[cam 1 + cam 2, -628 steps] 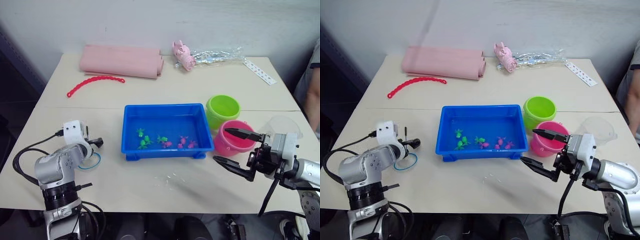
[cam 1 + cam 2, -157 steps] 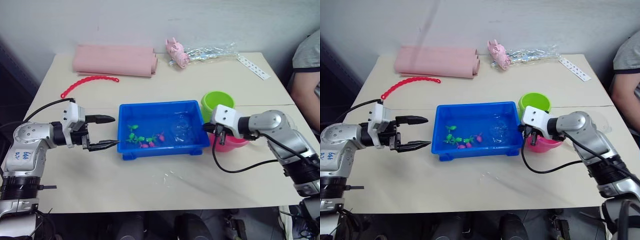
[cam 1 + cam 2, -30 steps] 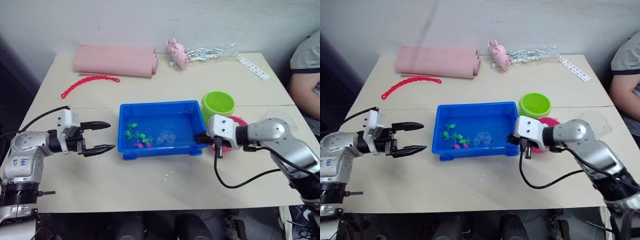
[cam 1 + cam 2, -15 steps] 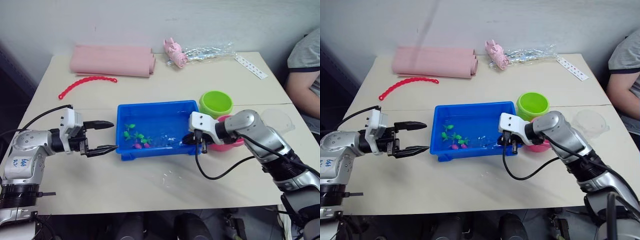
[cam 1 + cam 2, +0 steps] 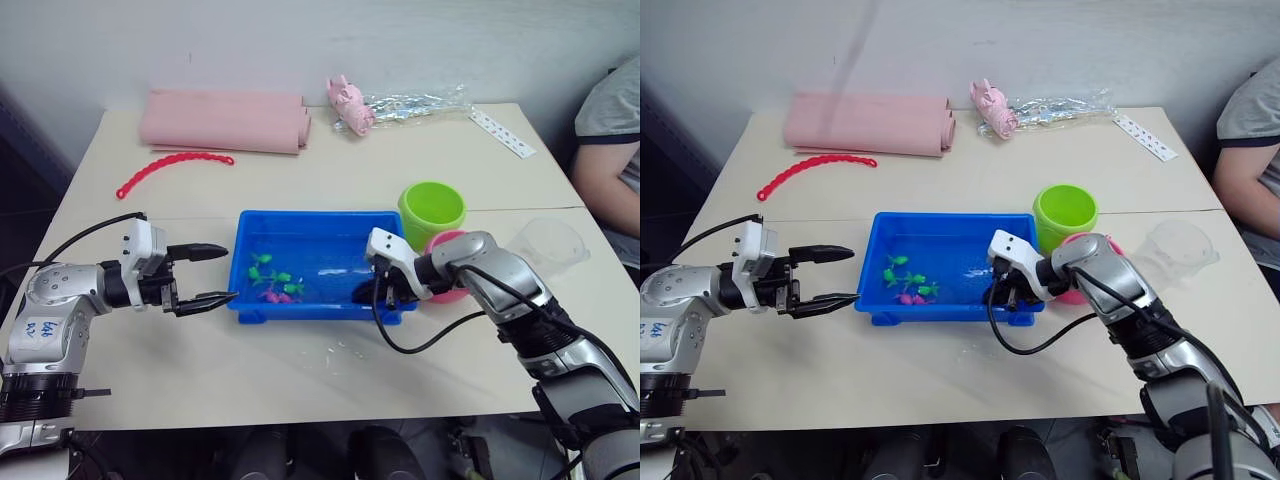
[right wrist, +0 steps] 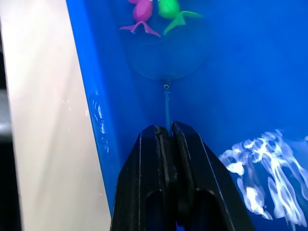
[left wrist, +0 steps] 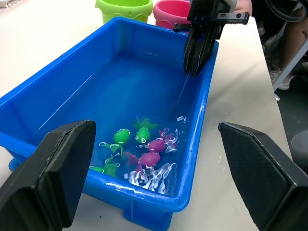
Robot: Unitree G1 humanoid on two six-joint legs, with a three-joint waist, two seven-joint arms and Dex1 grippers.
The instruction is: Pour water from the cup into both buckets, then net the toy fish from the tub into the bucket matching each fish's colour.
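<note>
The blue tub stands mid-table with water and several green and magenta toy fish at its left end. My right gripper reaches down into the tub's near right corner, shut on the net's thin handle. The net's hoop lies under water just short of a magenta fish and a green fish. My left gripper hangs open just left of the tub, holding nothing. The green bucket and the pink bucket stand right of the tub, the pink one half hidden by my right arm. The clear cup stands further right.
A rolled pink cloth, a red beaded strip, a pink toy with a plastic bag and a white strip lie along the far side. A person's arm shows at the right edge. Water drops lie before the tub.
My right gripper has moved left along the tub's near side, carrying the net's hoop through the water toward the fish. The left gripper has stayed open beside the tub.
</note>
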